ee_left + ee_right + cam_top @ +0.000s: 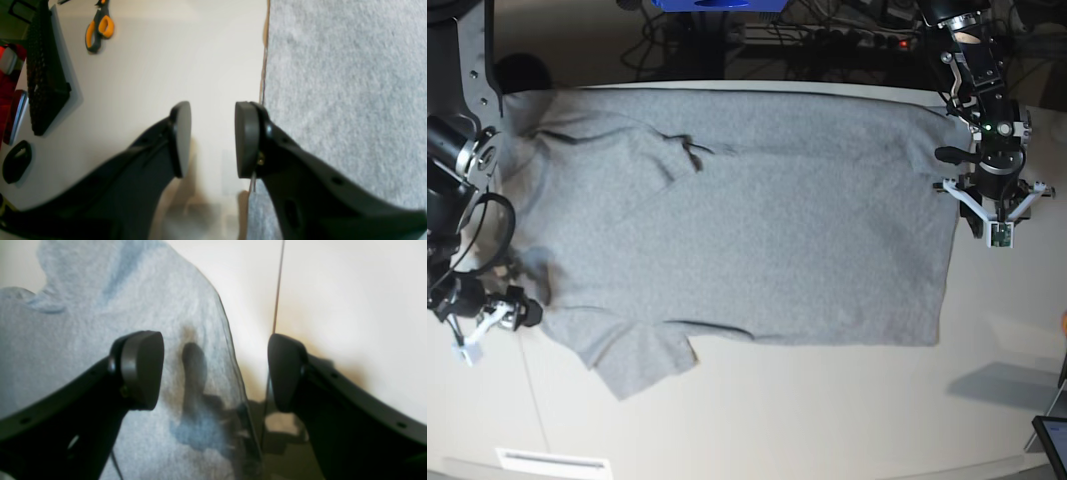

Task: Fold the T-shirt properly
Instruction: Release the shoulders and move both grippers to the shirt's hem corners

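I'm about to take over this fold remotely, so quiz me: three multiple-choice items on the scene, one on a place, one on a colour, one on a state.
1. Where does the left gripper stand?
A. over the shirt's middle
B. at the T-shirt's edge, one finger over bare table
C. over the scissors

2. What colour are the handles of the scissors?
A. orange
B. blue
C. green

3. How does the right gripper stand?
A. shut on cloth
B. shut, empty
C. open, holding nothing

Answers:
1 B: the left wrist view shows the grey cloth edge running by one finger.
2 A: orange loops show on the table there.
3 C: the right wrist view shows wide-apart pads with a gap between.
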Action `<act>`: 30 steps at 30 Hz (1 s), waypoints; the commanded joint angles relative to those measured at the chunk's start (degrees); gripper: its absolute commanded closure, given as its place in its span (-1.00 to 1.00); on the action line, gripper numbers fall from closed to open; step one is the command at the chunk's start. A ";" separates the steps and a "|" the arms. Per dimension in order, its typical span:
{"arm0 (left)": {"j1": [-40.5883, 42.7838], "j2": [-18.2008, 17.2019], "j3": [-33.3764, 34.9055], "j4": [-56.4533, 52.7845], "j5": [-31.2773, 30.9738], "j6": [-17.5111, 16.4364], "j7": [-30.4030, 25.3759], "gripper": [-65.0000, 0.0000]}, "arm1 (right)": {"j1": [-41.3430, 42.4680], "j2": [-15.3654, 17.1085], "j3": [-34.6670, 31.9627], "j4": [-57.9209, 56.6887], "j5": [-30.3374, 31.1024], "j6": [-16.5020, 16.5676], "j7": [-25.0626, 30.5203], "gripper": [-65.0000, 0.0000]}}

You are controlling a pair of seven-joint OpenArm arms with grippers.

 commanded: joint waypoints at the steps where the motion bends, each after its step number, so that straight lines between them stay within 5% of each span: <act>1: -0.32 -0.67 -0.19 1.03 0.26 0.51 -1.38 0.31 | 1.82 0.61 -0.06 0.84 0.48 0.41 1.41 -0.43; 22: 0.03 -0.85 -0.28 0.94 0.35 0.51 -1.38 0.31 | 0.24 -2.99 -0.06 -1.27 -0.75 0.41 1.77 -0.42; 30: -1.99 -0.76 -0.28 0.68 -0.18 0.51 -1.11 0.31 | 0.15 -3.43 -0.06 -1.27 -0.75 0.41 1.77 0.30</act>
